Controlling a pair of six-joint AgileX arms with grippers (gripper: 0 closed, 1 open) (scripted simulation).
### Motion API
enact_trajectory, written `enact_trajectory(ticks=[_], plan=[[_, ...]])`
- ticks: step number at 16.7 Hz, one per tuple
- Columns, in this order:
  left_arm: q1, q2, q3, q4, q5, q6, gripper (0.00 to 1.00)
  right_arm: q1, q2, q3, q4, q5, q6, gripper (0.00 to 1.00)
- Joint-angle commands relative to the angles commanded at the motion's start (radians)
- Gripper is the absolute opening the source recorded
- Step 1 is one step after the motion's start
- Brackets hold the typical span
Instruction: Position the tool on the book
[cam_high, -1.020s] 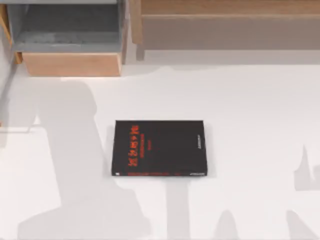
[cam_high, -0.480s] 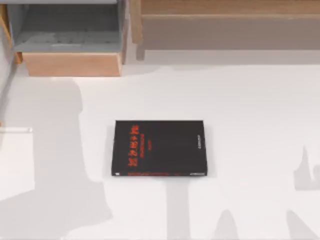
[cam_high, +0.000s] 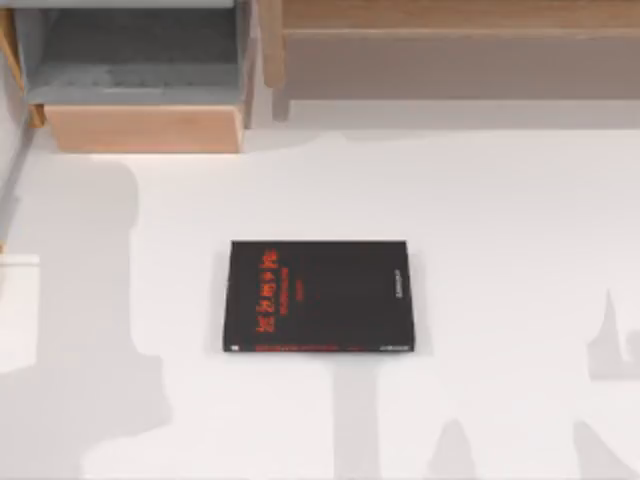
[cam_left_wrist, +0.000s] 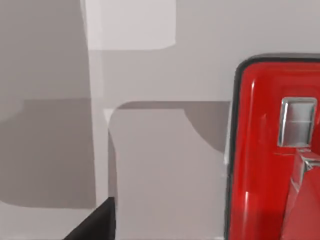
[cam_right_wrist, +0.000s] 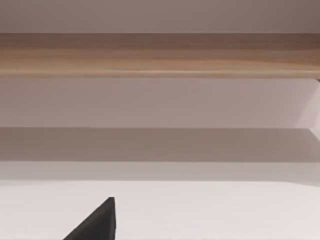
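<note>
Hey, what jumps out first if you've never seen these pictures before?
The black book with red characters, lying flat mid-table in the top view. Next, the glossy red tool close up in the left wrist view, against a pale surface. An open wooden drawer sits at the table's far left.

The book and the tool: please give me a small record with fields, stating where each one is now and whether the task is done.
book: black cover with red characters, flat on the white table, near its middle in the top view
tool: glossy red with a pale metal spot, close under the left wrist camera
tool on book: not yet; the cover is bare
drawer: open wooden drawer at the table's far left
grippers: fingers cannot be judged
</note>
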Motion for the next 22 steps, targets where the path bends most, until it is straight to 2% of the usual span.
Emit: enact_trajectory(ticks=[3,16,22], plan=[[0.000,0.000,0.000,0.000,0.000,0.000,1.00,0.000,0.000,0.000,0.000,0.000,0.000,1.00],[0.000,0.000,0.000,0.000,0.000,0.000,0.02,0.000,0.000,0.000,0.000,0.000,0.000,1.00],[0.000,0.000,0.000,0.000,0.000,0.000,0.00,0.000,0.000,0.000,0.000,0.000,0.000,1.00]])
